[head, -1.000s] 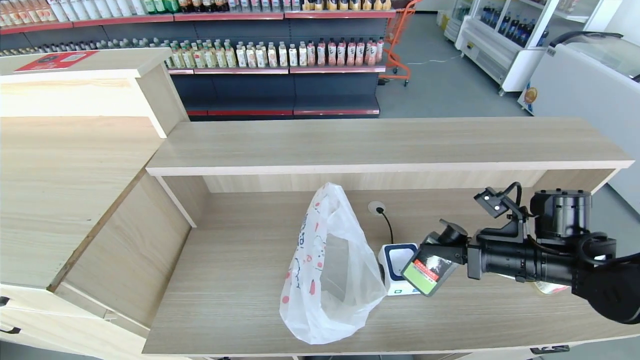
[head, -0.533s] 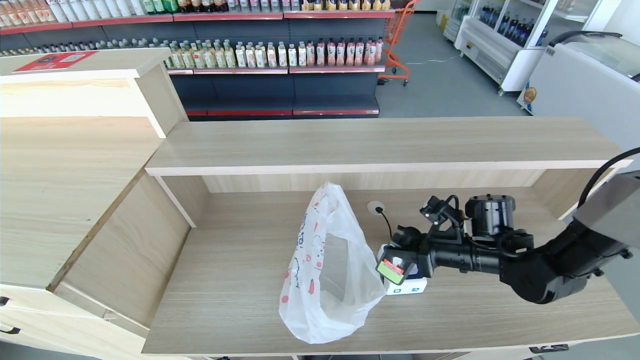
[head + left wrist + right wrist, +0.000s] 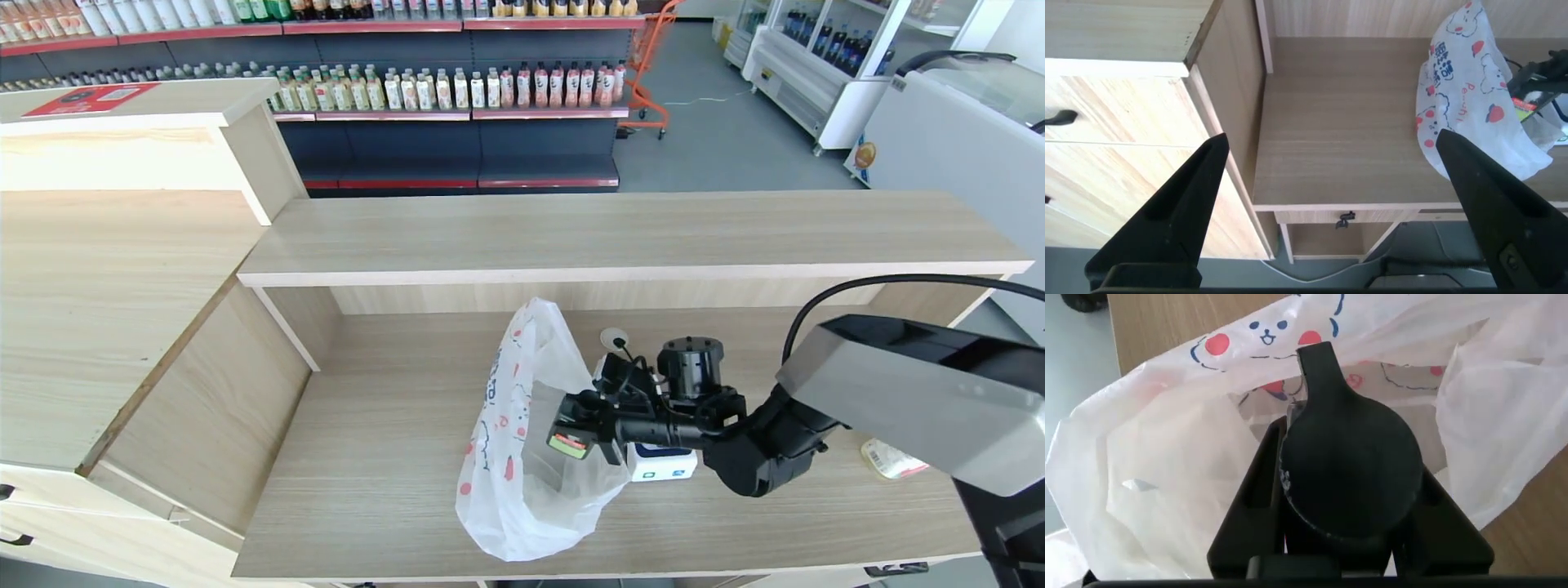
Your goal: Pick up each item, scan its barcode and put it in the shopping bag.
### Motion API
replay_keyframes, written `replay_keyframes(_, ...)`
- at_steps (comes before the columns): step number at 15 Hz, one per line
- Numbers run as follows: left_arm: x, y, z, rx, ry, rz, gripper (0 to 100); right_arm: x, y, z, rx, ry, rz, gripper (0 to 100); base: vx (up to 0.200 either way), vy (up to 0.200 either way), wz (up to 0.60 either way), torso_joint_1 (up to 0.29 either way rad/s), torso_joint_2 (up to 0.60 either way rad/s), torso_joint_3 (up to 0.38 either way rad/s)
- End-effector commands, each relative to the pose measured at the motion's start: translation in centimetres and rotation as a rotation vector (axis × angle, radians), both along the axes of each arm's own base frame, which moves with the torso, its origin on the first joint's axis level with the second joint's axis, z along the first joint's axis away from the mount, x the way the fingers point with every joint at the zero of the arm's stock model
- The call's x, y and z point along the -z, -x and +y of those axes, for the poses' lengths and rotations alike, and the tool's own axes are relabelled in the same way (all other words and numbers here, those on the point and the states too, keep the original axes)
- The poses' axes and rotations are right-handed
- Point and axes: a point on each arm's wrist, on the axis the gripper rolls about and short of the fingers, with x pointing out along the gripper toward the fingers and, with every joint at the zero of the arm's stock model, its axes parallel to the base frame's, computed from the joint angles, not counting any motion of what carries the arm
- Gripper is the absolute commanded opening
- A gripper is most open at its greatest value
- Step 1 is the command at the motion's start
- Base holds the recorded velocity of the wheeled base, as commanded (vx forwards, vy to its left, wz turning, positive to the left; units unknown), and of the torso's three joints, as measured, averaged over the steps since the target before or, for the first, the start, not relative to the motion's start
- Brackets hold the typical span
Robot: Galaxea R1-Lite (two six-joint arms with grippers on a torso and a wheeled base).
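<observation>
A: Bottle [image 3: 569, 445] is clamped in our right jaws, held at the mouth of the bag [image 3: 522, 482], just beside the scanner [image 3: 663, 467].

B: Then we should go lower before letting go. That rim is limp plastic and could fold under it.

A: Agreed. We sink past the rim, part the jaws only a little, then back out straight so the bag doesn't drag across the table [image 3: 392, 457].

B: Our left jaws hang wide open and empty.

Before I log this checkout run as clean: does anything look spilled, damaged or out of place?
Nothing stands out. The bag stands open on the counter, the right claw holds a small bottle at its mouth, nothing spilled.
</observation>
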Motion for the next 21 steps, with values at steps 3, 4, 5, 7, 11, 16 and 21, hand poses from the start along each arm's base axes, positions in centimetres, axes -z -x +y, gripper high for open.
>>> replay_keyframes(3,0.0,0.0,0.0,0.0,0.0,-0.001,100,3.3,-0.4,0.5,-0.026,0.037,-0.023,0,0.0,0.0,0.0,0.0,0.0,0.0)
replay_keyframes(4,0.0,0.0,0.0,0.0,0.0,-0.001,100,3.5,-0.5,0.6,-0.026,0.032,-0.037,0,0.0,0.0,0.0,0.0,0.0,0.0)
replay_keyframes(5,0.0,0.0,0.0,0.0,0.0,-0.001,100,3.9,-0.4,0.8,-0.031,0.028,-0.044,0,0.0,0.0,0.0,0.0,0.0,0.0)
replay_keyframes(7,0.0,0.0,0.0,0.0,0.0,-0.001,100,4.4,-0.3,1.2,-0.042,0.02,-0.065,0,0.0,0.0,0.0,0.0,0.0,0.0)
replay_keyframes(11,0.0,0.0,0.0,0.0,0.0,-0.001,100,4.9,-0.6,2.7,-0.067,0.007,-0.093,0,0.0,0.0,0.0,0.0,0.0,0.0)
replay_keyframes(16,0.0,0.0,0.0,0.0,0.0,-0.001,100,4.4,-0.8,3.1,-0.041,-0.007,-0.079,100,0.0,0.0,0.0,0.0,0.0,0.0)
replay_keyframes(21,0.0,0.0,0.0,0.0,0.0,-0.001,100,-2.0,-0.4,0.9,0.088,-0.21,0.149,100,0.0,0.0,0.0,0.0,0.0,0.0)
